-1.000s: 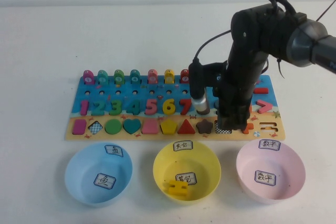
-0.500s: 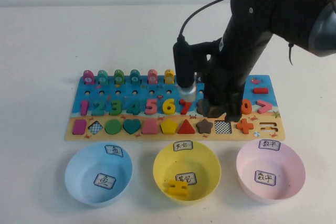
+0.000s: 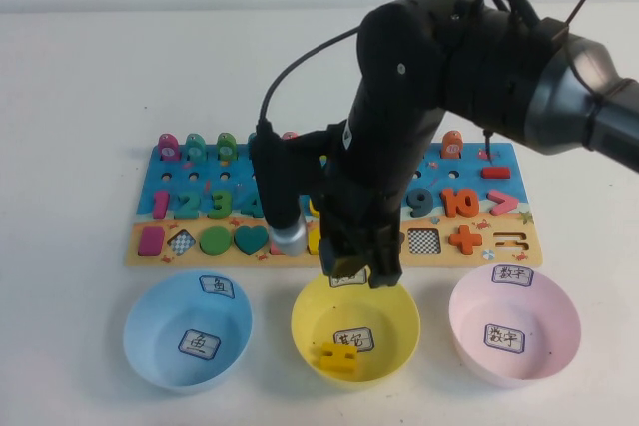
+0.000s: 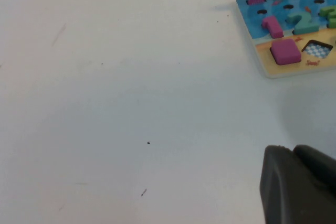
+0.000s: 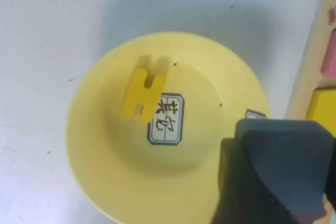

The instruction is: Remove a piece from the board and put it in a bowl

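My right gripper (image 3: 359, 268) hangs over the far rim of the yellow bowl (image 3: 399, 331), shut on the dark slate-blue square piece (image 5: 286, 158), which shows clearly only in the right wrist view. The bowl (image 5: 105, 177) lies below it with a yellow piece (image 5: 143, 94) and a white label inside. The board (image 3: 509, 246) lies behind the bowls, with an empty checkered slot (image 3: 424, 241) near its right end. My left gripper (image 4: 302, 182) is out of the high view; it hovers over bare table near the board's left end (image 4: 278, 69).
A light blue bowl (image 3: 150, 321) stands left of the yellow one and a pink bowl (image 3: 554, 321) right of it. A second checkered slot (image 3: 181, 242) is empty at the board's left. My right arm hides the middle of the board.
My right gripper has lifted the slate-blue piece off the board's right part and carried it left and toward me, over the yellow bowl. The slot it came from now shows empty.
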